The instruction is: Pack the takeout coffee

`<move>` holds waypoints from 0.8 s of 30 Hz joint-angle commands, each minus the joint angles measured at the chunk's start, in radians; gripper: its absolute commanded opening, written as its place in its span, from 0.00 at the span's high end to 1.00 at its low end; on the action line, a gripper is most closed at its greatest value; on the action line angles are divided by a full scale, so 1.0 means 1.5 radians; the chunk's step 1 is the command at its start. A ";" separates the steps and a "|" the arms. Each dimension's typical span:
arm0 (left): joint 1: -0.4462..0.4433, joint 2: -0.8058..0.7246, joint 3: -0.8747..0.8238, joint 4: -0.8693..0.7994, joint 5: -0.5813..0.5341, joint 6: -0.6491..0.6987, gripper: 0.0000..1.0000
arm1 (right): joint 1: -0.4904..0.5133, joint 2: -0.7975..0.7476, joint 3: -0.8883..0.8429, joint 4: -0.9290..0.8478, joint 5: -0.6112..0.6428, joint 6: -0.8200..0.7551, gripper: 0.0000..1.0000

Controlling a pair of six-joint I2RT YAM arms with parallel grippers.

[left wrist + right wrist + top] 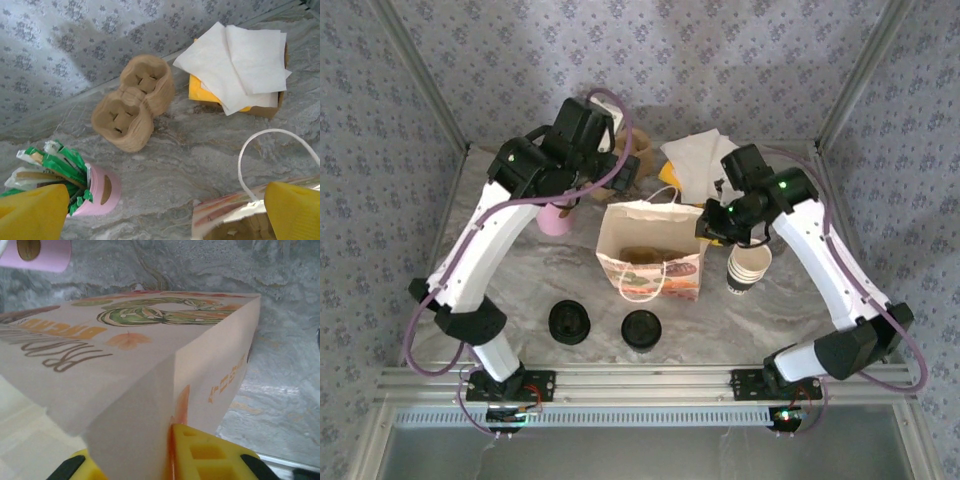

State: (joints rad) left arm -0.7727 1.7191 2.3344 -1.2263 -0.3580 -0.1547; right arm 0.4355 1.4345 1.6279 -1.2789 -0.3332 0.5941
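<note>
Grey-veined marble covered the table [535, 275], and pale blue cloth with a small flower print hung as walls [720, 60] on three sides. At the back lay a brown pulp cup carrier [135, 102] and white napkins [235, 62] heaped on a box. A pink holder [102, 190] of green packets stood to the left, and a stack of pale paper cups [748, 268] to the right of the open paper bag [650, 275] at the centre. Two black rounds stood on the near part of the table in front of the bag, apart from it and from both my grippers. These were the left black round [569, 322] and the right black round [641, 329]. From above each showed just a dark disc, and I could not tell which was the takeout coffee and which a bare stack of lids. My left gripper [160, 217] hung above the pink holder and the bag's handle, its yellow fingers [32, 212] spread wide and holding nothing. My right gripper [170, 450] was at the bag's right edge, its fingers drawn close with the paper wall nipped between them.
</note>
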 commanded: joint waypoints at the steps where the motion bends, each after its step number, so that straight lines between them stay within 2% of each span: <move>1: 0.000 0.016 0.077 -0.107 -0.033 -0.031 0.00 | 0.001 0.016 0.054 -0.075 0.031 -0.103 0.78; 3: 0.005 0.024 0.098 -0.137 -0.035 -0.043 0.00 | -0.001 0.016 0.067 -0.074 0.050 -0.110 0.73; 8: 0.014 0.022 0.099 -0.187 -0.022 -0.065 0.00 | 0.000 0.023 0.083 -0.067 0.079 -0.098 0.55; 13: 0.024 -0.005 0.066 -0.220 0.013 -0.085 0.00 | 0.003 0.026 0.148 -0.058 0.134 -0.093 0.49; 16: 0.028 -0.045 0.003 -0.207 0.066 -0.115 0.01 | 0.009 0.037 0.212 -0.057 0.150 -0.116 0.49; 19: 0.029 -0.087 -0.090 -0.170 0.138 -0.143 0.03 | 0.026 0.071 0.292 -0.112 0.183 -0.142 0.49; 24: 0.029 -0.168 -0.292 -0.030 0.288 -0.190 0.08 | 0.079 0.129 0.355 -0.216 0.222 -0.149 0.46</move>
State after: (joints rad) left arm -0.7330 1.5234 2.0022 -1.4036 -0.0994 -0.3698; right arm 0.5129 1.5803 2.1296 -1.4555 -0.0681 0.4015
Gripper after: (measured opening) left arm 0.924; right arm 0.528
